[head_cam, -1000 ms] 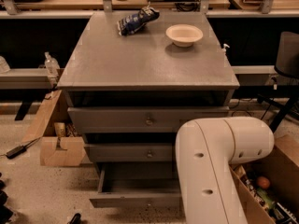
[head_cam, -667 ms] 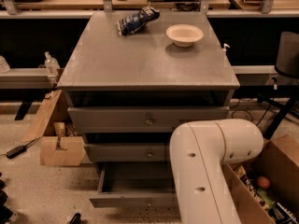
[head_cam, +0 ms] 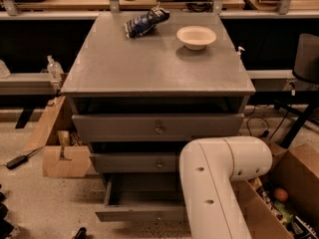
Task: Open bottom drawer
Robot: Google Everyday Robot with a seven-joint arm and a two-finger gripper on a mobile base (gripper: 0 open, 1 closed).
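Observation:
The grey cabinet (head_cam: 149, 68) has three drawers. Its bottom drawer (head_cam: 134, 210) is pulled out toward me, showing its open inside and flat grey front; its knob shows just left of my arm. The middle drawer (head_cam: 134, 162) and top drawer (head_cam: 149, 127) sit pushed in, each with a small round knob. My white arm (head_cam: 214, 183) crosses the lower right of the view in front of the bottom drawer. The gripper is out of view, hidden below or behind the arm.
On the cabinet top lie a blue snack bag (head_cam: 145, 21) and a white bowl (head_cam: 196, 36). A cardboard box (head_cam: 62, 156) stands on the floor at left, another box (head_cam: 289, 193) with items at right. A black stool (head_cam: 305, 68) is at far right.
My white arm has shifted left and a little lower across the front of the cabinet. The bottom drawer stays pulled out as before.

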